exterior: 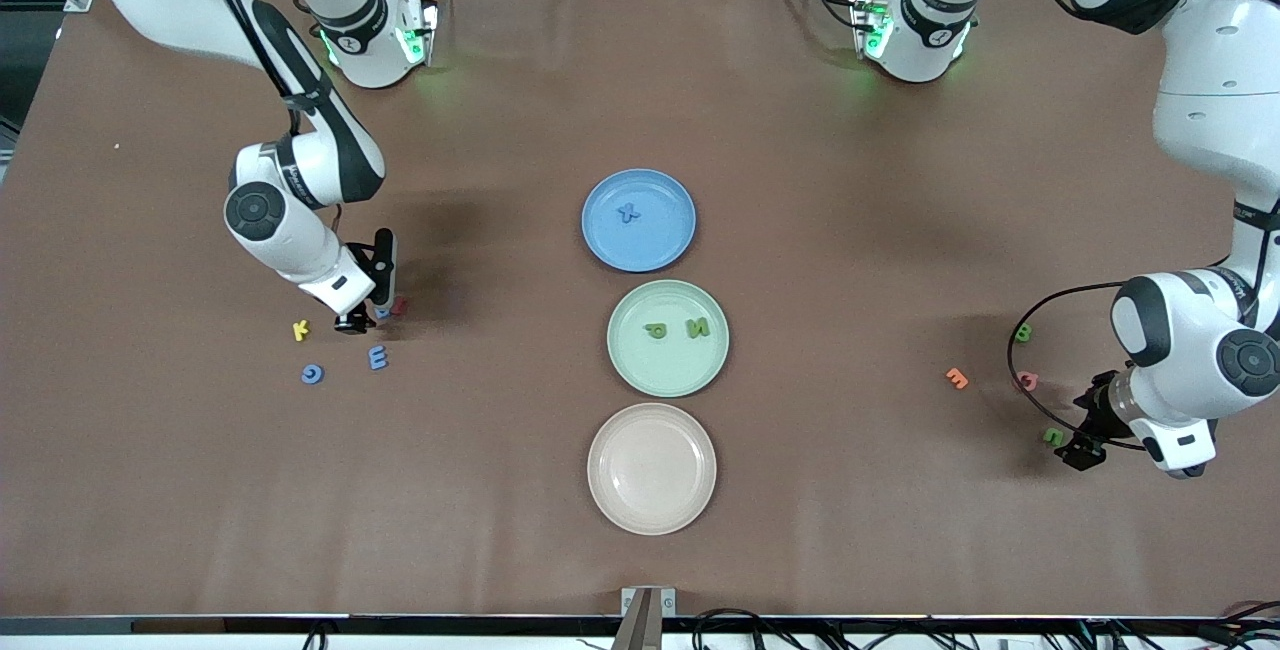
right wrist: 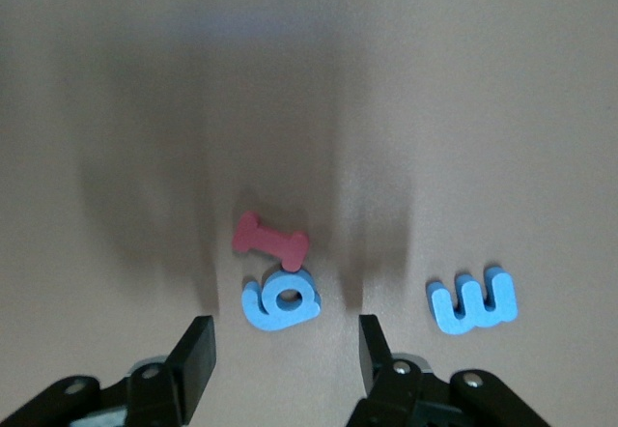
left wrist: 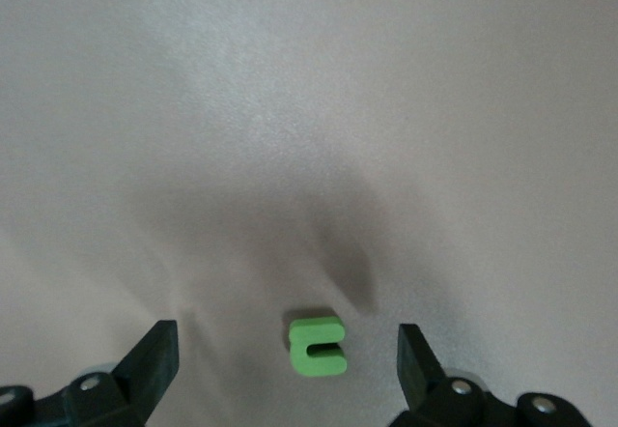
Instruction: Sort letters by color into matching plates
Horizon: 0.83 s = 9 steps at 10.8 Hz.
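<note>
At the right arm's end of the table, the right gripper (exterior: 368, 315) stands low over a cluster of letters, its fingers apart and holding nothing; the right wrist view shows a blue letter (right wrist: 280, 301) lying between them on the table, a dark red I (right wrist: 271, 241) touching its edge. Around it lie a yellow K (exterior: 301, 330), a blue G (exterior: 312, 373) and a blue E (exterior: 377, 358), all unsorted. In the middle, three plates stand in a row running toward the front camera. The blue plate (exterior: 600, 240), farthest from the camera, holds one blue X (exterior: 628, 213). The green plate (exterior: 625, 365) holds two green letters (exterior: 655, 330) (exterior: 698, 330). The cream plate (exterior: 610, 490), nearest the camera, holds nothing. At the left arm's end lie an orange letter (exterior: 957, 378), a green B (exterior: 1022, 333), a pink letter (exterior: 1028, 381) and a green C (left wrist: 317, 345). The left gripper (exterior: 1080, 445) hovers just over that C with fingers wide apart, the letter lying between them, not gripped. Judgement: three letters are sorted and nine remain; both arms appear poised for a pick. The red I touching the blue letter may be disturbed.
</note>
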Each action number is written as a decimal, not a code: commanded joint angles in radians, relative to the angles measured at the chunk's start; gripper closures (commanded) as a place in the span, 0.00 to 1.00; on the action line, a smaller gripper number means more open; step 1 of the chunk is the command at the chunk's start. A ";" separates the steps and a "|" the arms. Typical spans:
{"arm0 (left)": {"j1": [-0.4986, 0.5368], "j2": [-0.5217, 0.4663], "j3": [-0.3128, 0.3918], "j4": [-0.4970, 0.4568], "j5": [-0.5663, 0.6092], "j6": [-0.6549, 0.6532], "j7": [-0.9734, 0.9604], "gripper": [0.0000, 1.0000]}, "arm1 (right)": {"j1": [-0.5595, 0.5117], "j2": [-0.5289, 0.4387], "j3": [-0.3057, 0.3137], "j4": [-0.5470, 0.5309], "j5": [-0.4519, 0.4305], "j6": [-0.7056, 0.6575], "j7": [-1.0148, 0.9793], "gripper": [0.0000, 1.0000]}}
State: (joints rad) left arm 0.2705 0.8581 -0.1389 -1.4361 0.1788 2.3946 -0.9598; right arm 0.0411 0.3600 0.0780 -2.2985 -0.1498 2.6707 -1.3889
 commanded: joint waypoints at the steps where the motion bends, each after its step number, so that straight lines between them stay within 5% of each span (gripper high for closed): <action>1: -0.017 0.044 0.005 0.039 -0.022 0.032 -0.016 0.00 | -0.017 0.019 0.016 -0.013 0.001 0.052 0.008 0.33; 9: -0.027 0.058 0.007 0.039 -0.021 0.043 -0.005 0.00 | -0.006 0.042 0.016 -0.021 0.001 0.075 0.042 0.35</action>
State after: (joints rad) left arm 0.2522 0.8993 -0.1392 -1.4212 0.1772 2.4332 -0.9622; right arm 0.0425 0.4032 0.0835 -2.3003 -0.1490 2.7125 -1.3651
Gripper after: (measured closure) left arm 0.000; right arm 0.344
